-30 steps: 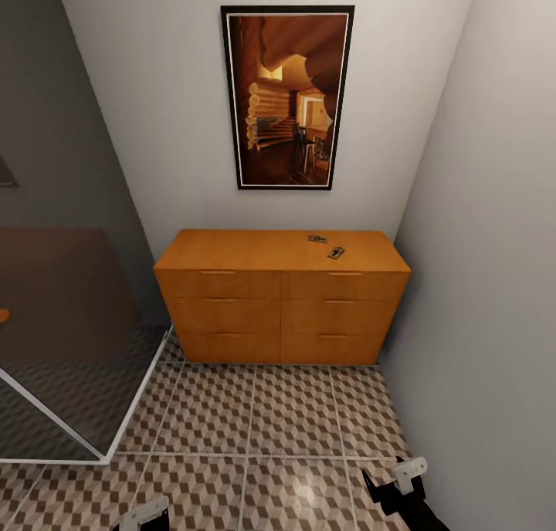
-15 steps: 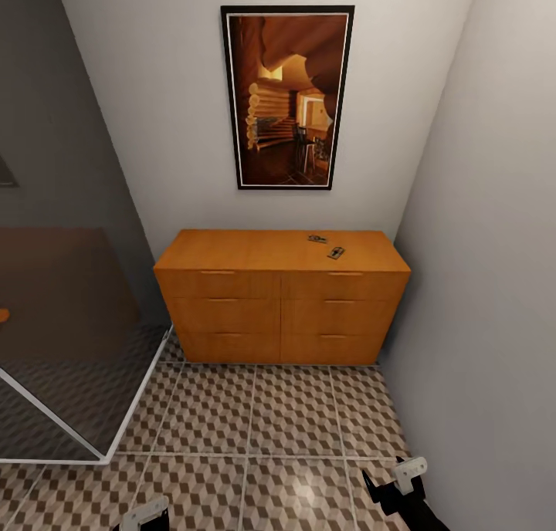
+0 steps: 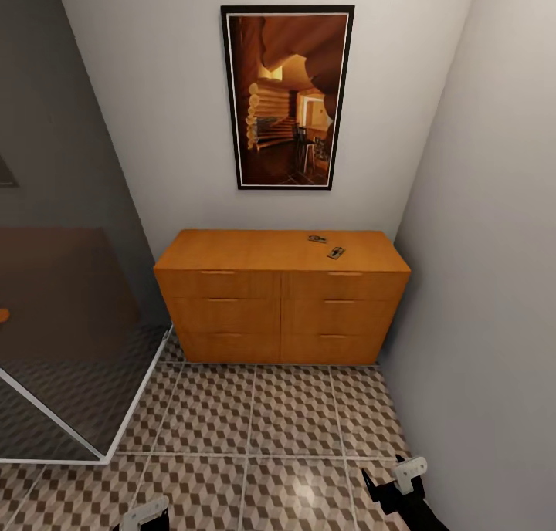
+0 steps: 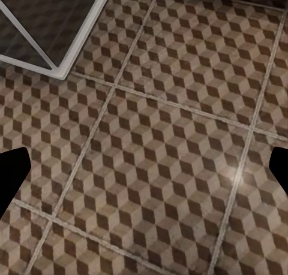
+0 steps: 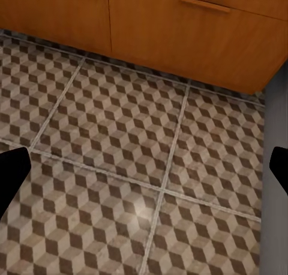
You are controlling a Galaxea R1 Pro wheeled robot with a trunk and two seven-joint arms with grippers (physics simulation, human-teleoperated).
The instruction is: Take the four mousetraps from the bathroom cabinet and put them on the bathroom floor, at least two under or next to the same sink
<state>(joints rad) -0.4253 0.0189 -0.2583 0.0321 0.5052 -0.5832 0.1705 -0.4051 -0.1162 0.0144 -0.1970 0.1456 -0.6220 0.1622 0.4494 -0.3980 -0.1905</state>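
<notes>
The orange-brown cabinet (image 3: 282, 295) stands against the far wall with all its drawers shut. Two small mousetraps (image 3: 317, 239) (image 3: 336, 252) lie on its top towards the right end. The cube-patterned bathroom floor (image 3: 286, 415) stretches between me and the cabinet. My left gripper (image 3: 147, 513) hangs low over the tiles at the view's lower edge, and my right gripper (image 3: 401, 477) is low beside the right wall. In both wrist views the left gripper (image 4: 144, 173) and the right gripper (image 5: 144, 173) are open and empty, fingertips wide apart. The bathroom sink is out of view.
A glass shower screen with a white frame (image 3: 69, 431) closes off the dark shower floor on the left. A grey wall (image 3: 494, 284) runs close along the right. A framed picture (image 3: 287, 97) hangs above the cabinet. The right wrist view takes in the cabinet's lower drawers (image 5: 180, 23).
</notes>
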